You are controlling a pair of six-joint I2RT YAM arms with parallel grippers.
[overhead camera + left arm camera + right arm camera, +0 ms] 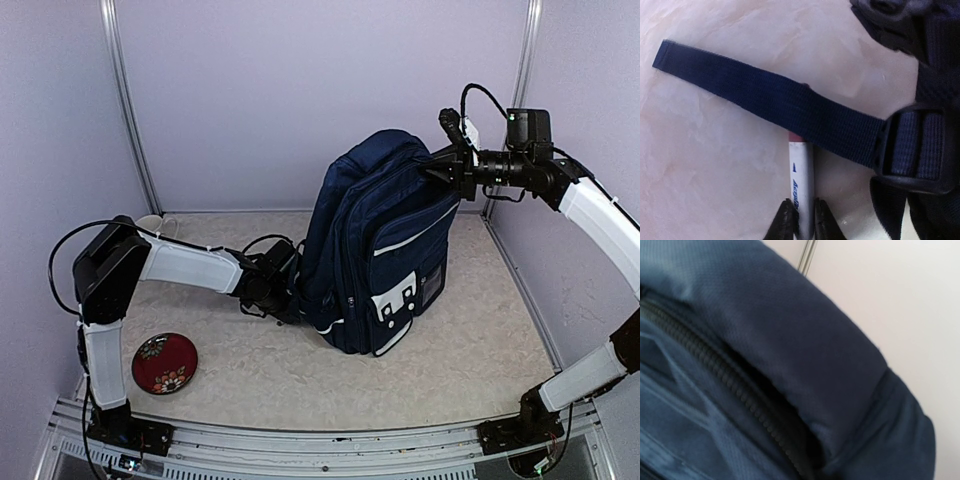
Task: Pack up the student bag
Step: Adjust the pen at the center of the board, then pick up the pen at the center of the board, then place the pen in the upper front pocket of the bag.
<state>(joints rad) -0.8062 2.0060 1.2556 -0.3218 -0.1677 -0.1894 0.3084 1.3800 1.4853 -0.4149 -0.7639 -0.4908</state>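
Observation:
The student bag (380, 250), navy with white trim, stands upright mid-table. My left gripper (283, 295) is low at the bag's left base. In the left wrist view it (801, 220) is shut on a white marker (801, 175) with blue lettering that lies on the table. The marker's reddish far end goes under a navy strap (765, 100) that runs into a dark buckle (912, 150). My right gripper (440, 170) is at the bag's upper right edge, and the fabric is drawn to a point there. The right wrist view shows bag fabric (805, 340), a zipper (740, 390) and the pale wall; its fingers are hidden.
A red flowered plate (164, 362) lies at the front left near the left arm's base. A small white object (150, 224) sits at the back left by the wall. Walls and metal posts close in the table on three sides.

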